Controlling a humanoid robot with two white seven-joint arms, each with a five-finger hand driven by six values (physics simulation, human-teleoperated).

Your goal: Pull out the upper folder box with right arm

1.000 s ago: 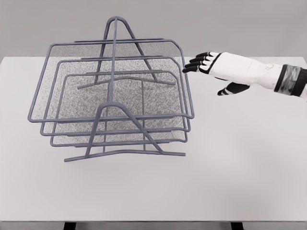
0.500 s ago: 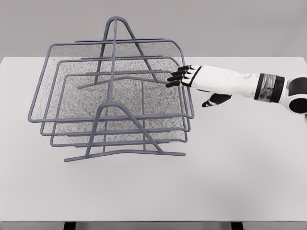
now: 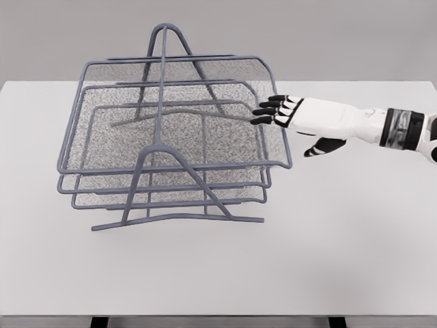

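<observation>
right hand hooks its dark fingertips over the upper folder box, its near rim right at the fingers; draw straight toward the wrist, level, fingers staying curled.

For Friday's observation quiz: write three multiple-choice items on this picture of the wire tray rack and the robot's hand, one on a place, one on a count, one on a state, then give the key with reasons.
1. Where is the right hand?
A. at the right edge of the top tray
B. under the table
C. at the rack's left side

2. How many mesh trays does the rack hold?
A. one
B. three
C. five

3. How does the top tray sit?
A. lying on the table
B. flush with the lower trays
C. sticking out to the right beyond the lower trays

Key: A, its dark fingers reach over that tray's right rim; B, three stacked frames show; C, its right rim overhangs the two below.
</observation>
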